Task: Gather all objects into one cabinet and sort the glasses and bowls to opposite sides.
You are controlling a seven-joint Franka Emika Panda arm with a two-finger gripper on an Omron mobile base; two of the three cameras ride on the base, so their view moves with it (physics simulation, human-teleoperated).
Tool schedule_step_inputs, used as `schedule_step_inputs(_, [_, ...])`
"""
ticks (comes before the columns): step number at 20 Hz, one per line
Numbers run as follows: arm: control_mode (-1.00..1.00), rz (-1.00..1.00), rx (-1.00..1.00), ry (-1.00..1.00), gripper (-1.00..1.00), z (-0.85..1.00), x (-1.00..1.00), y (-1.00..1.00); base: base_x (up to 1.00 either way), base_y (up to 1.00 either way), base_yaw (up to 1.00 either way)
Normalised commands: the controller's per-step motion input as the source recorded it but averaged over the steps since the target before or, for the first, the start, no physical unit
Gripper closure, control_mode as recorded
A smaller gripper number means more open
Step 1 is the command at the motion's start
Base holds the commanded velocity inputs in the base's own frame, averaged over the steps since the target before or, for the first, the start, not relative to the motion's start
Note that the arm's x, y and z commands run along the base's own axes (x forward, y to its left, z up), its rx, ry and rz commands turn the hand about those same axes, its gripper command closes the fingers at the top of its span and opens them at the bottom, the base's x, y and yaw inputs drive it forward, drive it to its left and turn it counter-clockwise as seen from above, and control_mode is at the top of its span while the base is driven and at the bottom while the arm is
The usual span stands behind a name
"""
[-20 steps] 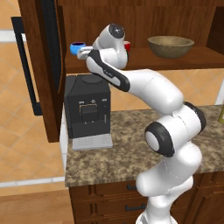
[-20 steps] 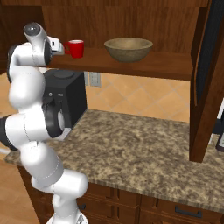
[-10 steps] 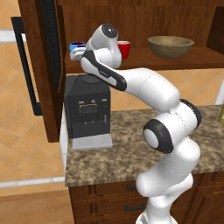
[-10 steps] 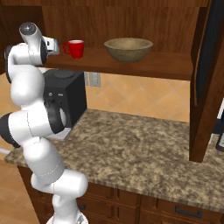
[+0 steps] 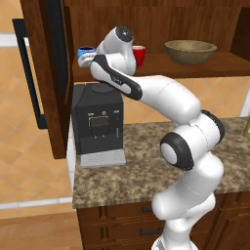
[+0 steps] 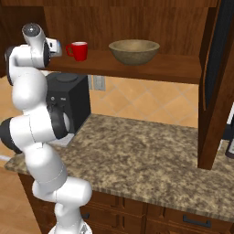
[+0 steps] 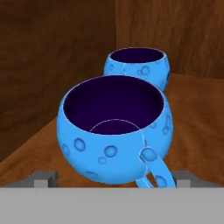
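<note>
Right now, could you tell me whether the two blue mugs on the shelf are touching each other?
Cannot tell. In the hand view the nearer blue mug overlaps the farther blue mug, hiding any gap or contact between them.

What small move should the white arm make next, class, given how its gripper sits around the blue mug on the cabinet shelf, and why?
Probably a straight pull back from the shelf. The gripper is open, its fingertips clear of the near rounded bright blue mug, which stands upright on the dark brown wooden shelf beside the second blue mug.

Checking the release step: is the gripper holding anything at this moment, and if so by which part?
Nothing is held. The gripper is open, its fingertips standing clear on either side of the near blue mug, which sits on the cabinet shelf.
</note>
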Motion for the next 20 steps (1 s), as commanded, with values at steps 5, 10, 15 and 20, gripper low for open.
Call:
schedule_step_inputs(5, [-1.00,0.05,0.00,0.00,-1.00,0.37,-0.25,0.00,0.00,0.00,0.00])
schedule_step_inputs(10, [-1.00,0.04,0.00,0.00,-1.00,0.06,-0.73,-0.05,0.00,0.00,0.00])
schedule_step_inputs(15, [-1.00,0.03,0.00,0.01,-1.00,0.00,-0.82,-0.24,0.00,0.00,0.00])
schedule_step_inputs(20, [-1.00,0.00,-0.01,0.07,-1.00,0.00,-0.89,-0.50,0.00,0.00,0.00])
